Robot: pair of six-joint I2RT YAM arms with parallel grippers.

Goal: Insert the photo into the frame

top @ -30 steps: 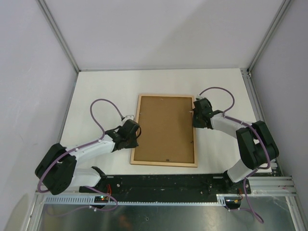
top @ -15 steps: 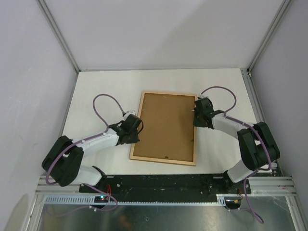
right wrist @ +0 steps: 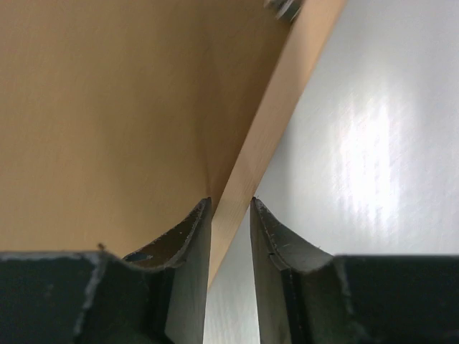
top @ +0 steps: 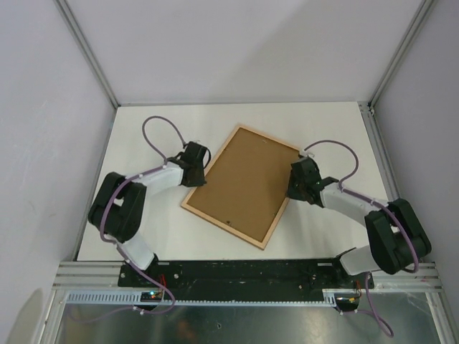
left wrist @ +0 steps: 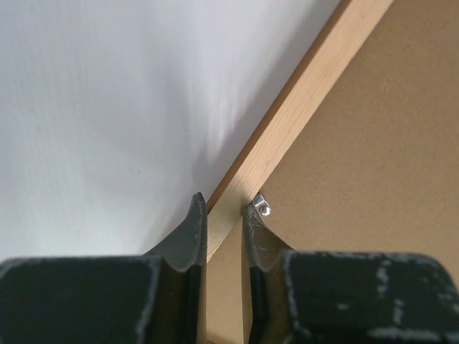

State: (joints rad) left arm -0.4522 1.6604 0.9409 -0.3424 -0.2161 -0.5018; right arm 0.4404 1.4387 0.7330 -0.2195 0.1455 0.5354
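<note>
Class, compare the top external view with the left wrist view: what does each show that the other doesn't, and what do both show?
Only the top view: the whole frame lying askew on the table, with the right gripper at its far long side. Only the wrist view: the left gripper straddling the pale wood, with a small metal clip beside it. Both: the frame and its brown backing board.

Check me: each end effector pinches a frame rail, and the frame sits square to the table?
Not square: the top external view shows the frame turned at an angle to the table. The left end effector does pinch a rail, but the right end effector is opening around its rail.
</note>
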